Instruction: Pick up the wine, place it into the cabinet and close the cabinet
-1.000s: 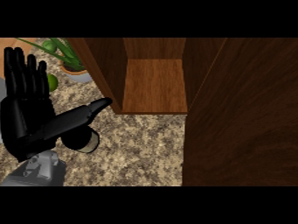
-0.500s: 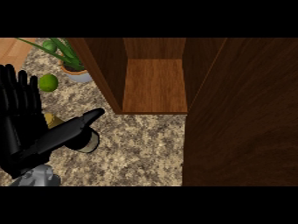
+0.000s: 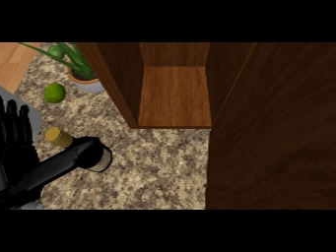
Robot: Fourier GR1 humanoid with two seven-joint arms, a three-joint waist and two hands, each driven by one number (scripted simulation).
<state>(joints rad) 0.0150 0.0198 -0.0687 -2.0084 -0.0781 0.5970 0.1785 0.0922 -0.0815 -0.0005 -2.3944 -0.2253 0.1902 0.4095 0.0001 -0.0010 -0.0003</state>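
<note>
Speckled granite in tan and brown covered the tabletop (image 3: pixel 163 167), rough-looking and mottled. On it stood the cabinet (image 3: pixel 174 93), a boxy unit of dark reddish wood with visible grain; its door (image 3: pixel 280 133) was swung open to the right of the opening, a broad flat panel filling that side of the view. Inside, the cabinet held nothing but its bare wooden shelf.

Left of the cabinet and a little nearer the robot lay the wine (image 3: pixel 80 150), a dark, glossy bottle seen from above, with a pale yellowish cork-coloured top pointing away from the cabinet and a round, lighter base end facing it. It rested on the tabletop, outside the cabinet.

Further left of the cabinet, the left robot hand (image 3: pixel 10 147) showed black and matte, its fingers straight and spread, released and grasping nothing; its thumb reached toward the bottle, seemingly touching it.

Beyond the bottle, just left of the cabinet's side wall, sat a round green lime (image 3: pixel 54 92) and a potted plant (image 3: pixel 80 64) with long, pointed leaves in a pale pot.
</note>
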